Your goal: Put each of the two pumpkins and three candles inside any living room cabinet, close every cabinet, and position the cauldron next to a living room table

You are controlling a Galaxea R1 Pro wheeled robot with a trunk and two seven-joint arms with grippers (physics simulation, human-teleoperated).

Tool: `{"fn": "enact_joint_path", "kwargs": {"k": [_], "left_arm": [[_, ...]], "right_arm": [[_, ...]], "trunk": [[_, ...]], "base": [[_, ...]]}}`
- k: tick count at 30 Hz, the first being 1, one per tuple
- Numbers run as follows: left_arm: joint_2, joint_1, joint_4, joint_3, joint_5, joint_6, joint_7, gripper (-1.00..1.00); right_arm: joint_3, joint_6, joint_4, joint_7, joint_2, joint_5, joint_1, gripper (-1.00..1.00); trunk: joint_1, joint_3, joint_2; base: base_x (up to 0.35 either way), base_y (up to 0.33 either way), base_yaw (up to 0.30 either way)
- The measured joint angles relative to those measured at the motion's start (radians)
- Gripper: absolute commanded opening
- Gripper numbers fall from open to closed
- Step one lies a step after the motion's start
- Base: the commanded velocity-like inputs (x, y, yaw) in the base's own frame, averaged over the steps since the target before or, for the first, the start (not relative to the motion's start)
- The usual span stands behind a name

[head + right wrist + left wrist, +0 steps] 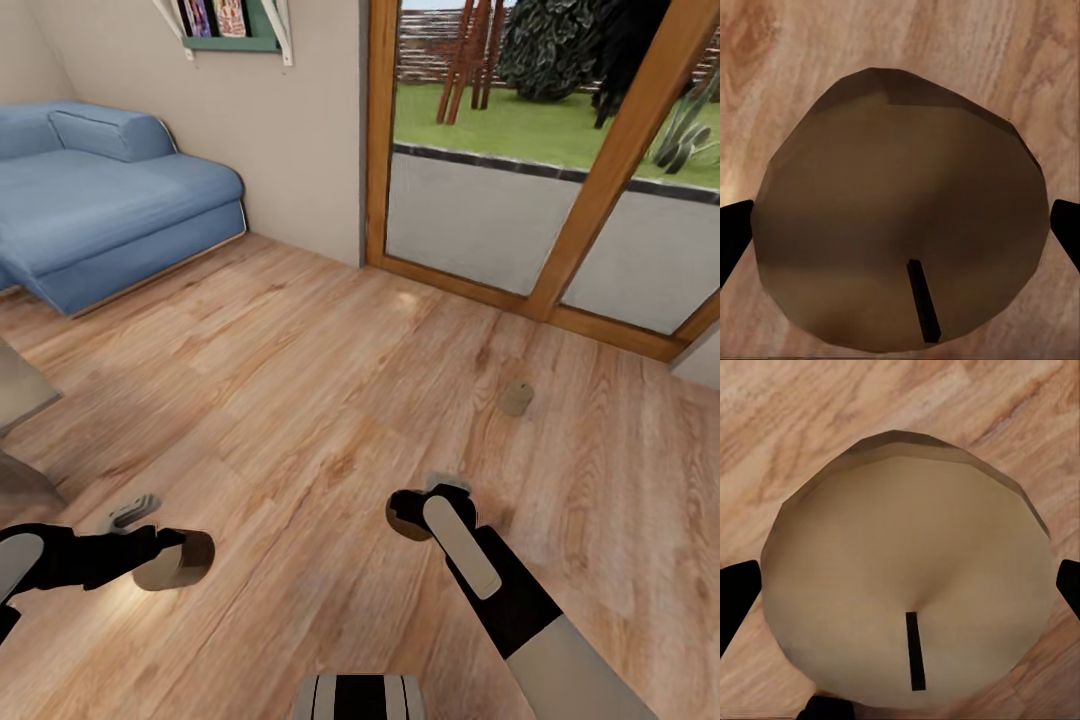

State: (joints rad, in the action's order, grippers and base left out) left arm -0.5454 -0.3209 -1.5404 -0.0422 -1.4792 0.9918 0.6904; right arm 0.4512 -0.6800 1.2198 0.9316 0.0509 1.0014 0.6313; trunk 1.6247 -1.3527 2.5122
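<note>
With my left end effector [185,560] clamped on one candle [907,577] and my right end effector [405,515] on another [900,214], the third candle [516,398] on the floor [300,380] could topple if nudged.

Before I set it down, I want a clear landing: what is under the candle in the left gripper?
Bare wood floor shows around the held candle; the patch directly beneath it is covered.

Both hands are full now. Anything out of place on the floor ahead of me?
Yes: one candle lies loose on the wood floor near the glass door, away from any furniture. The left gripper and right gripper each hold another candle.
</note>
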Motion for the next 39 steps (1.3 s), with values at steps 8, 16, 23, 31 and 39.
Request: {"fn": "enact_joint_path", "kwargs": {"k": [8, 16, 23, 31, 39], "left_arm": [[0.000, 0.000, 0.000, -0.003, -0.001, 0.000, 0.001, -1.00], [0.000, 0.000, 0.001, -0.004, 0.000, 0.000, 0.001, -1.00], [0.001, 0.000, 0.000, -0.003, -0.001, 0.000, 0.000, -1.00], [0.002, 0.000, 0.000, -0.003, -0.001, -0.002, 0.005, -1.00], [0.002, -0.001, 0.001, -0.003, -0.003, -0.003, 0.006, -1.00]], "right_arm": [[0.001, 0.000, -0.001, 0.000, 0.000, 0.001, 0.000, -1.00], [0.001, 0.000, -0.002, 0.000, 0.000, 0.000, 0.000, -1.00], [0.001, 0.000, -0.002, 0.000, 0.000, 0.000, 0.000, -1.00], [0.004, 0.001, 0.000, 0.000, 0.000, 0.000, 0.000, -1.00], [0.008, 0.001, 0.014, -0.002, 0.000, -0.001, 0.000, -1.00]], "trunk": [[0.000, -0.007, 0.000], [0.000, -0.014, 0.000], [0.000, -0.020, 0.000], [-0.003, -0.003, -0.001], [-0.007, 0.027, -0.003]], "base": [[-0.182, 0.000, 0.246], [-0.226, 0.000, 0.247], [-0.027, 0.000, 0.248], [-0.002, 0.000, 0.249], [0.000, 0.000, 0.069]]}}
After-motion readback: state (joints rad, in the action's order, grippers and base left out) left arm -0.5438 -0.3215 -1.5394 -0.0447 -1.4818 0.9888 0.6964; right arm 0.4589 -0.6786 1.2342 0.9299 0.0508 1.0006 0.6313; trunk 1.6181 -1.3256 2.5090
